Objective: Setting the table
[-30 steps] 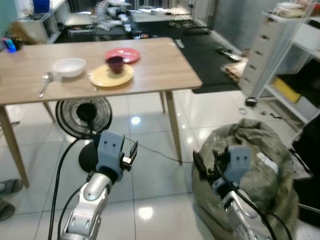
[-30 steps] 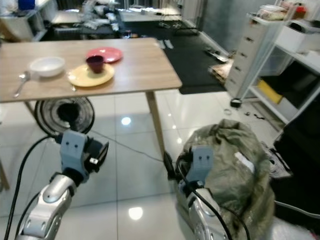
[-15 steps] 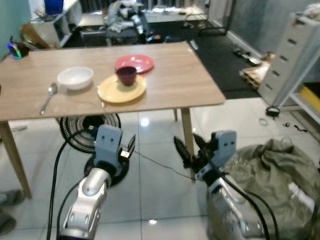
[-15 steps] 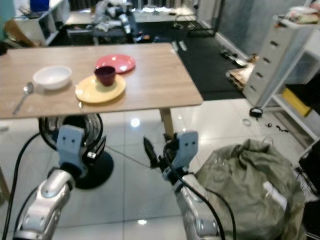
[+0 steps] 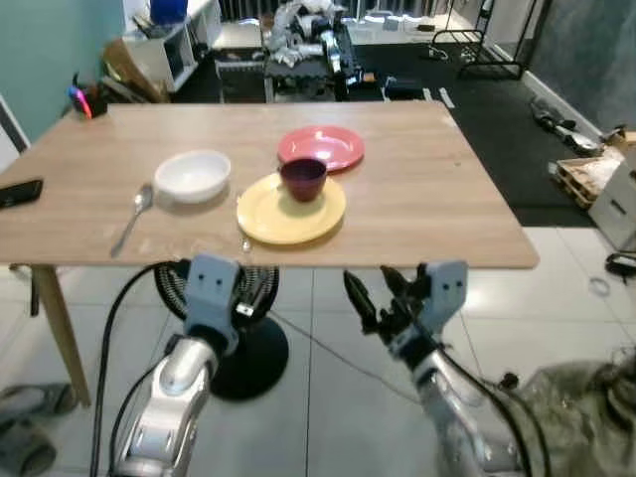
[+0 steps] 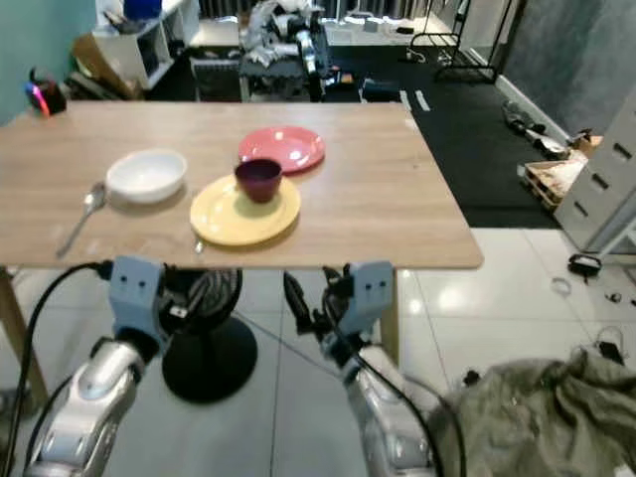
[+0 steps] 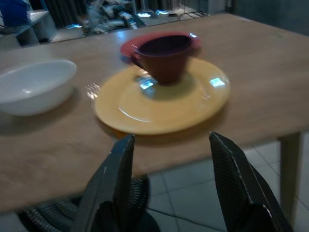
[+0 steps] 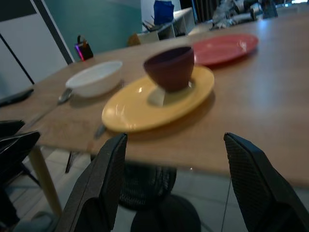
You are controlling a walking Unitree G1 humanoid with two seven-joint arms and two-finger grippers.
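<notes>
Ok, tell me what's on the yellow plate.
A dark maroon cup stands upright on the yellow plate, toward its far side. The cup's inside can be seen, as can the plate under it.

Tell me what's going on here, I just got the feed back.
The robot stands at the near edge of a wooden table with both arms raised in front of it, nothing held. The left gripper and the right gripper both have their fingers open, just short of the table edge. On the table sit a yellow plate carrying a dark red cup, a pink plate behind it, a white bowl and a spoon.
</notes>
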